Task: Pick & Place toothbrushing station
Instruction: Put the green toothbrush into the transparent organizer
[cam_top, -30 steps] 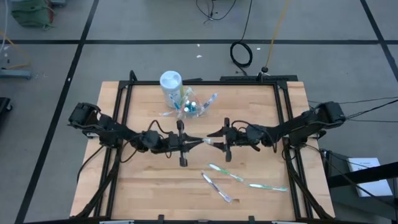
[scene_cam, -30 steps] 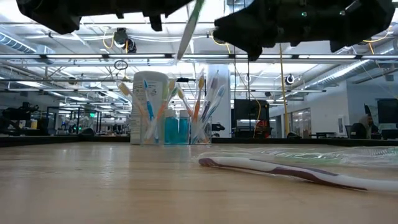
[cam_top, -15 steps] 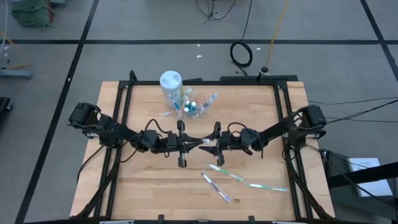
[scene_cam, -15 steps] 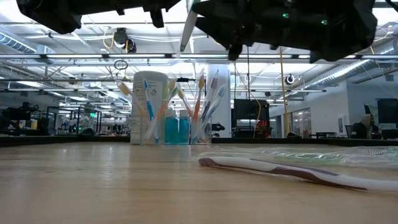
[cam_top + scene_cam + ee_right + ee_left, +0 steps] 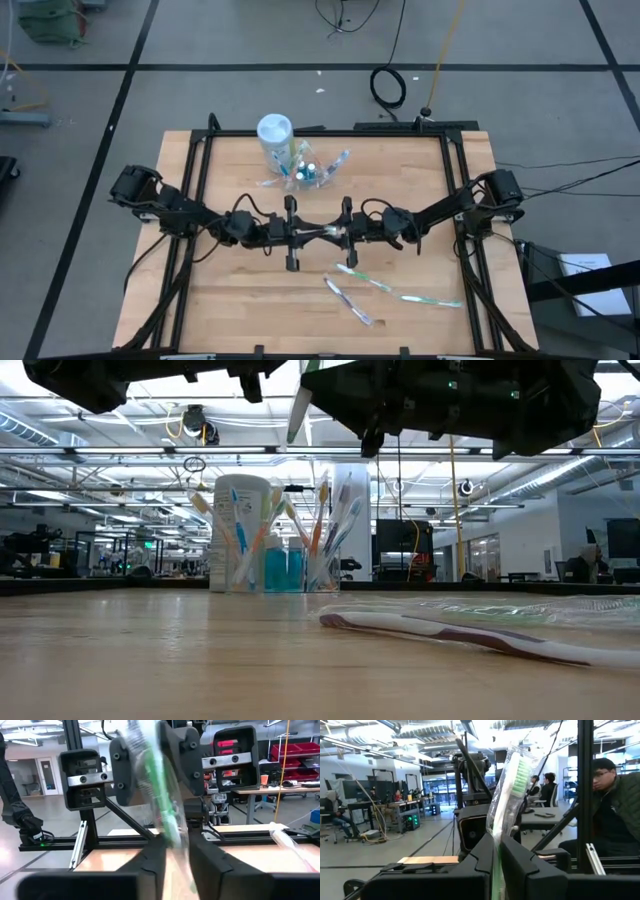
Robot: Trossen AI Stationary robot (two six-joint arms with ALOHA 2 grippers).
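Above the middle of the pale wooden table (image 5: pixel 230 300), the two dark grippers are meeting tip to tip around one slim green-and-white toothbrush in a clear plastic wrapper (image 5: pixel 512 785). The left gripper (image 5: pixel 300 233) is pinching the wrapped handle between its closed fingers, with the bristle end sticking up past them in the left wrist view. The right gripper (image 5: pixel 340 234) is facing it, and its fingers are standing to either side of the same toothbrush; whether they are already pressing on it cannot be told.

Beyond the grippers, near the table's far edge, the clear plastic holder (image 5: pixel 310 172) is carrying several toothbrushes and the small bottles of blue liquid, with a white cylindrical tub (image 5: pixel 274 134) just beside it. So much of the station is looking filled.

On the near side of the grippers, toward the right arm, three more wrapped toothbrushes (image 5: pixel 390 288) are lying flat on the wood, well apart from the holder. Judging by this, the task is well along but unfinished: the held brush is mid-handover, and those loose ones are waiting to be placed.
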